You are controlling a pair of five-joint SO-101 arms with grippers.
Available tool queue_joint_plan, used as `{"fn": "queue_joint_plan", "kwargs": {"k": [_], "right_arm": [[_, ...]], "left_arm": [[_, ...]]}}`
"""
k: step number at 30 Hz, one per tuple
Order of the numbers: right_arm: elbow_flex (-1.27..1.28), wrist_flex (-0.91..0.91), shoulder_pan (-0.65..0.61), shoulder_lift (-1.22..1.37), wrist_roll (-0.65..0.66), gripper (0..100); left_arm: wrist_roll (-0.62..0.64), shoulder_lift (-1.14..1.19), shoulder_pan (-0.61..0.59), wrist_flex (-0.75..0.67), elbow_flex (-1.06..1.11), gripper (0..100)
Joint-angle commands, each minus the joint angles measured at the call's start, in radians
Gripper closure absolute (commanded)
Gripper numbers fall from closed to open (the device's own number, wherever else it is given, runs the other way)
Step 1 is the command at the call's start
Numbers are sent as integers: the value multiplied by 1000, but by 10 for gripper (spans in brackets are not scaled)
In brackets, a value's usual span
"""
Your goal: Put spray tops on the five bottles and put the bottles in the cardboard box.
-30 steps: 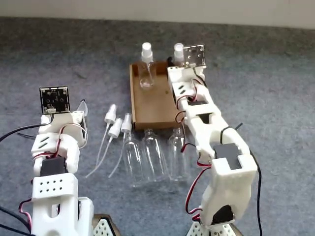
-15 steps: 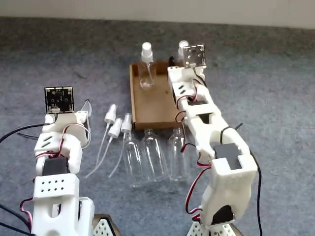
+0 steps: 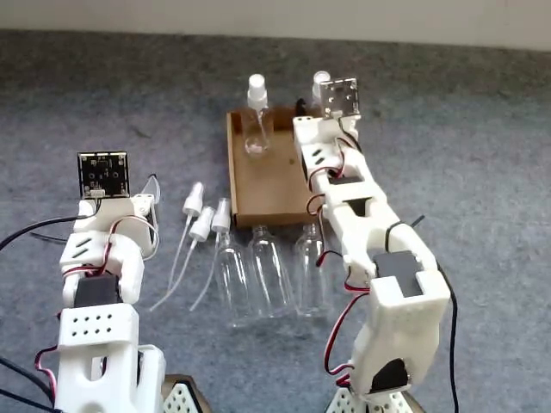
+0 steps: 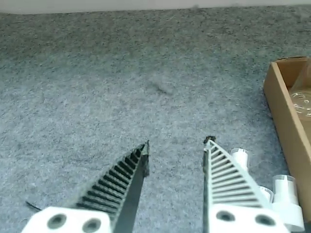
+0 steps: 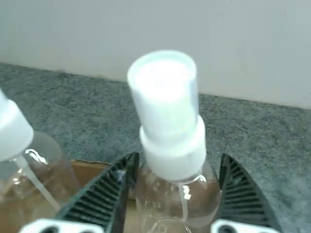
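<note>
Shifted slightly back at the cardboard box (image 3: pixel 267 185), the second capped bottle (image 5: pixel 167 97) sits inside my right claw (image 5: pixel 178 158), grip impossible to tell, left claw (image 4: pixel 177 144) released, three bottles (image 3: pixel 269 271) outstanding.

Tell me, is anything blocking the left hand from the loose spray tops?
Nothing visible does. The left hand is open over bare carpet, and the loose spray tops lie right beside it with nothing between.

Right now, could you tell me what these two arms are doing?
The right gripper is around an upright capped bottle at the far end of the cardboard box, next to a second capped bottle standing inside; whether it grips the bottle between its fingers is impossible to tell. The left gripper hangs open over the carpet beside three loose spray tops. Three uncapped bottles lie in front of the box, not yet fitted.
</note>
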Motion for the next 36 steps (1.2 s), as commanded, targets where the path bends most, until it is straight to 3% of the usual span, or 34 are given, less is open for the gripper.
{"fn": "queue_joint_plan", "kwargs": {"k": [1, 13, 18, 27, 36], "right_arm": [[-62, -18, 5, -22, -6, 788], [-62, -8, 5, -22, -3, 752], [-130, 122, 7, -19, -6, 690], [-298, 259, 7, -22, -6, 687], [-615, 561, 5, -24, -6, 687]], "left_arm": [[6, -10, 19, -17, -4, 822], [6, -10, 19, -17, -4, 822], [6, -10, 19, -17, -4, 822], [6, -10, 19, -17, -4, 822], [6, -10, 21, -17, -4, 822]]}}
